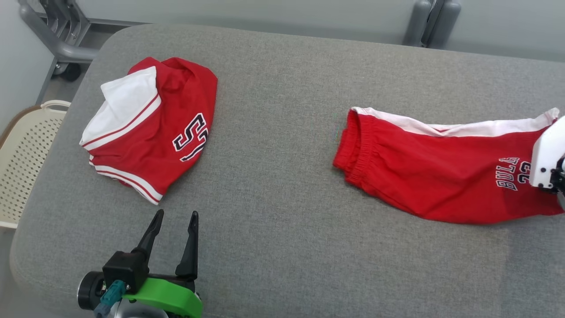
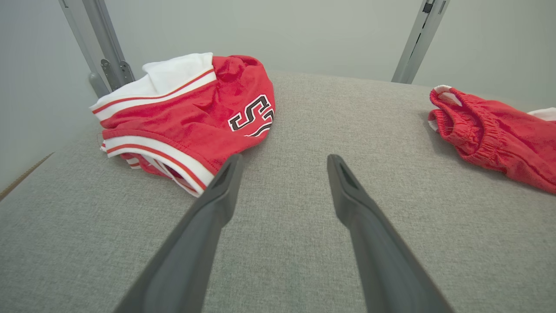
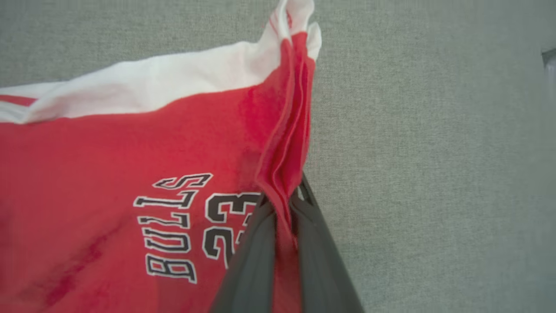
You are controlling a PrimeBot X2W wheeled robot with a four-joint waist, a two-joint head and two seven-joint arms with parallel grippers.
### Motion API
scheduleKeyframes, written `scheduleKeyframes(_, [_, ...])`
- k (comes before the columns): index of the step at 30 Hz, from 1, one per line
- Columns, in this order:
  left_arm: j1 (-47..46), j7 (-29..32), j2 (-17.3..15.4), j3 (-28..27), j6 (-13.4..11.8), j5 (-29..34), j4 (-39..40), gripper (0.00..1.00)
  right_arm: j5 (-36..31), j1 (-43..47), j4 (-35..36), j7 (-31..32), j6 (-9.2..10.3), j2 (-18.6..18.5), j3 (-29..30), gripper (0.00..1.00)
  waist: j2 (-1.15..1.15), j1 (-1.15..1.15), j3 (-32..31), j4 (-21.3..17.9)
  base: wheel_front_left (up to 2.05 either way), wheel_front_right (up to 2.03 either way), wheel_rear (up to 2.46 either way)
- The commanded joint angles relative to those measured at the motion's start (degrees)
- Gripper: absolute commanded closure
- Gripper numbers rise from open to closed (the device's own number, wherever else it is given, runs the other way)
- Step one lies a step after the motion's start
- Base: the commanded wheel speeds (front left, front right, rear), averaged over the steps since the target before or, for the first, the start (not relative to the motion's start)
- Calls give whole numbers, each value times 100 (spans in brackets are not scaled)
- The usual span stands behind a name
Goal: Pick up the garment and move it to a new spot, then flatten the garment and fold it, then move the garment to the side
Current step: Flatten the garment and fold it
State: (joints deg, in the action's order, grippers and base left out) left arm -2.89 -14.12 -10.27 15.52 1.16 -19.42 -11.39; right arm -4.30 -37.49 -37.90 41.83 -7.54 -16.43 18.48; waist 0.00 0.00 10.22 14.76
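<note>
From here, right claw (image 3: pixel 284 204) is pinched shut on the leg hem (image 3: pixel 289 130) of red shorts (image 1: pixel 419 176), left claw (image 1: pixel 176 214) open over bench (image 1: pixel 282 110); cloth's light & floppy, prob needs 2nd grip at waistband (image 1: pixel 353 150).

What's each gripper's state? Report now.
Left gripper: open, empty.
Right gripper: shut on the shorts.

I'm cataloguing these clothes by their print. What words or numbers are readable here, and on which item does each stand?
"BULLS": on the red shorts, in black letters outlined in white.
"23": on the same shorts, beside the word.
"S": on the folded red garment at the left; the rest of that print is hidden in the fold and unreadable.
</note>
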Motion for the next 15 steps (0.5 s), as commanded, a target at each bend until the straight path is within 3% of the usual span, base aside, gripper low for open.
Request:
scheduleKeyframes(1, [81, -20, -40, 9, -13, -35, -20, 0, -103, 119, 99, 33, 10, -68, 51, 100, 0, 0, -98, -11, 0, 0, 0])
scheduleKeyframes(6, [131, -20, -54, 23, -28, -74, -47, 0, -17, 95, 260, 85, 9, 11, -36, 100, 0, 0, -227, -9, 0, 0, 0])
scheduleKeyframes(15, [106, -38, -51, 71, 2, -112, -99, 0, 528, -174, 513, 234, 9, 538, -1050, 100, 0, 0, -307, 118, 0, 0, 0])
